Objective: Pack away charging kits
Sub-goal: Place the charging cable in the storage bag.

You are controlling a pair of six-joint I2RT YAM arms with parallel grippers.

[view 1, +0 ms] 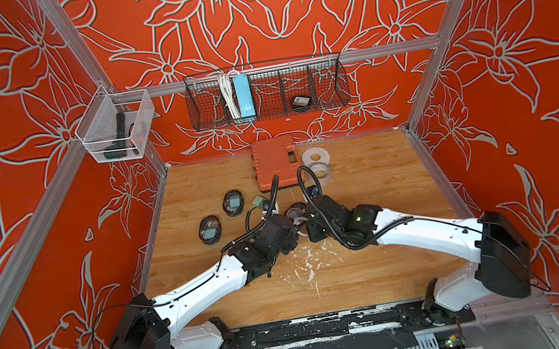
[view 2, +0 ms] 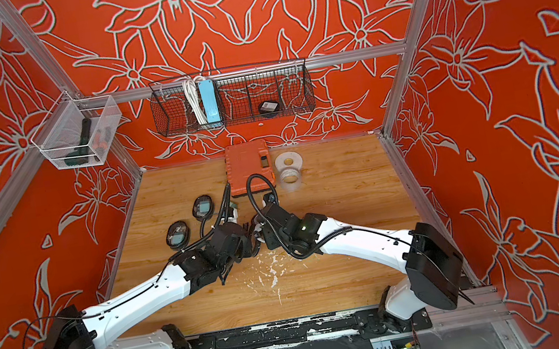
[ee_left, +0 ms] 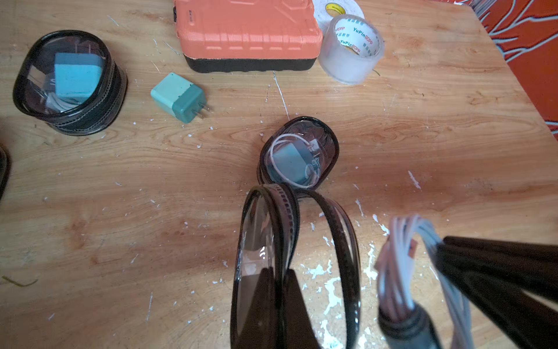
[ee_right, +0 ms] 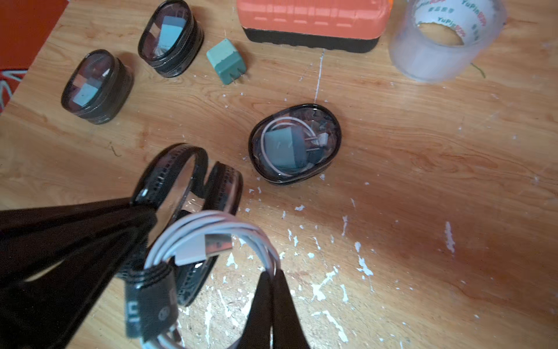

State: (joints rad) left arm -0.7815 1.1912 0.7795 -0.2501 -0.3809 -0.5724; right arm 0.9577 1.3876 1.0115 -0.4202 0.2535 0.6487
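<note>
**Left gripper** (ee_left: 276, 282): the jaws are pressed together on the rim of the open pouch (ee_left: 256, 250). It appears to be held off the table (ee_left: 422, 136), with its two halves spread apart. I judge this is to present the mouth to the other arm.

**Right gripper** (ee_right: 273, 279): the jaws pinch one side of the coiled cable (ee_right: 211, 229). The coil is raised just beside the pouch mouth, so it looks ready to go in. It is not yet inside.

**Plug** (ee_left: 178, 96): it lies loose on its side on the wood, between the packed pouches and the case (ee_left: 247, 30). Nothing is touching it. In my judgement it belongs to the same kit and waits its turn.

**Packed kits:**
- The mid pouch (ee_right: 294, 142) sits closed just beyond the grippers, with a teal plug and a white cable showing through its face.
- The edge pouch (ee_right: 96, 84) and the next pouch (ee_right: 169, 39) stand side by side toward the table's left edge. Each shows a plug, and both are clear of the working spot.

**Other items:** the tape roll (ee_left: 351, 48) stands beside the case at the back. Neither is involved.
</note>
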